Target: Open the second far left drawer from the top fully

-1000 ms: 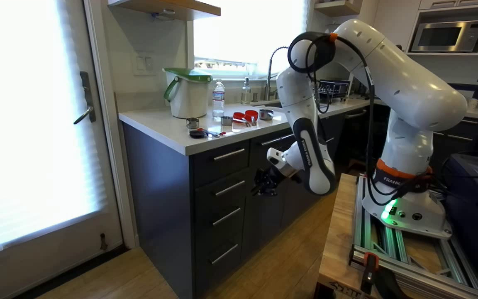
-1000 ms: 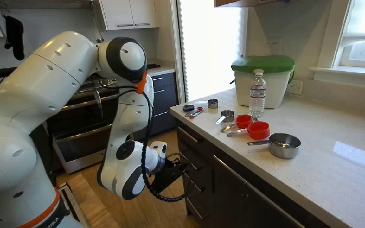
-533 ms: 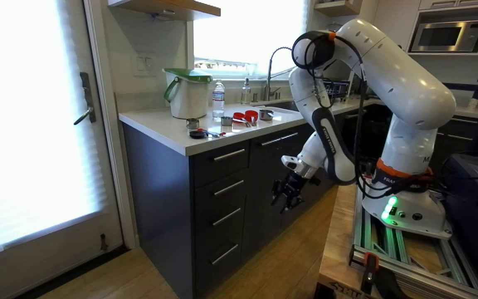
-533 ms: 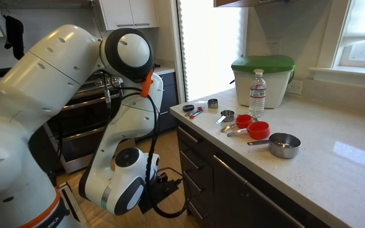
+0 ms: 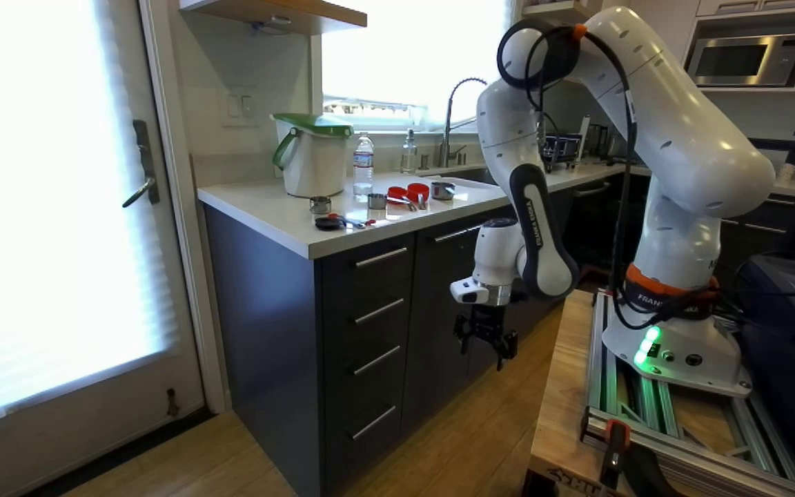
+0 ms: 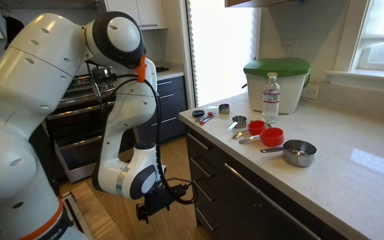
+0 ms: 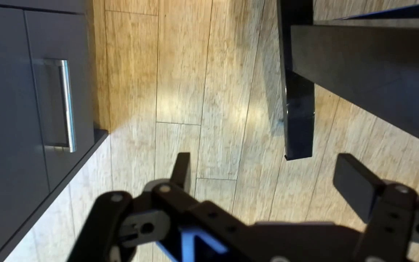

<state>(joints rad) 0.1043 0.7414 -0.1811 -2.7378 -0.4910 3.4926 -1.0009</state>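
The second far left drawer from the top has a dark front with a silver bar handle. Its front looks level, or nearly so, with those above and below, and the box inside is hidden. My gripper points down in front of the cabinet, to the right of that handle and apart from it. In the wrist view the gripper is wide open, with only floor between its fingers. Two silver handles, one of them a full bar, show at that view's left; which drawers they belong to I cannot tell.
Above the drawers, the white countertop carries measuring cups, a water bottle and a green-lidded bin. Taller dark doors stand beside the stack. The arm's wooden stand faces the cabinet; a dark bar shows in the wrist view.
My gripper has backed away from the drawer stack, turned from slanting to pointing down, and opened wide. The second drawer's handle seems to have slipped very slightly back toward the cabinet.
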